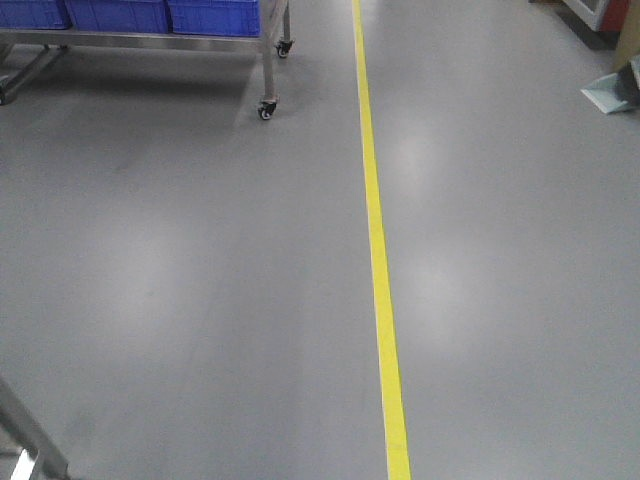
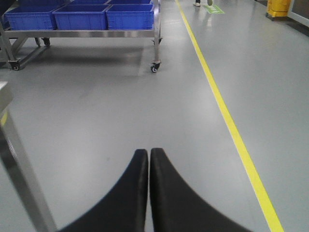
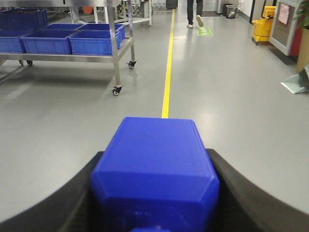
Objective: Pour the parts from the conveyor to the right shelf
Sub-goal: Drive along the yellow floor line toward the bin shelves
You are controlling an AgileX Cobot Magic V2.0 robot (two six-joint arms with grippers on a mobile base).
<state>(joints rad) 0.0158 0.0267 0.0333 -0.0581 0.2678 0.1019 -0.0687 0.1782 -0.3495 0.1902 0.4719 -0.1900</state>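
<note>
A bright-blue plastic block (image 3: 154,164), the part, fills the lower middle of the right wrist view. My right gripper (image 3: 155,153) is shut on it, one black finger on each side. My left gripper (image 2: 148,152) hangs over bare grey floor, its black fingers pressed together with nothing between them. A steel-framed shelf (image 1: 150,41) on castors stands at the far left and carries large blue bins (image 1: 215,15). The same shelf (image 2: 96,34) shows in the left wrist view, and the shelf (image 3: 72,57) also appears far left in the right wrist view. No conveyor is in view.
A yellow floor line (image 1: 378,240) runs straight ahead. A slanted steel leg (image 2: 24,174) stands close at the lower left. Far down the aisle a person (image 3: 195,12) walks, beside a yellow mop bucket (image 3: 262,26). Pale sheets (image 1: 612,92) lie at the right edge.
</note>
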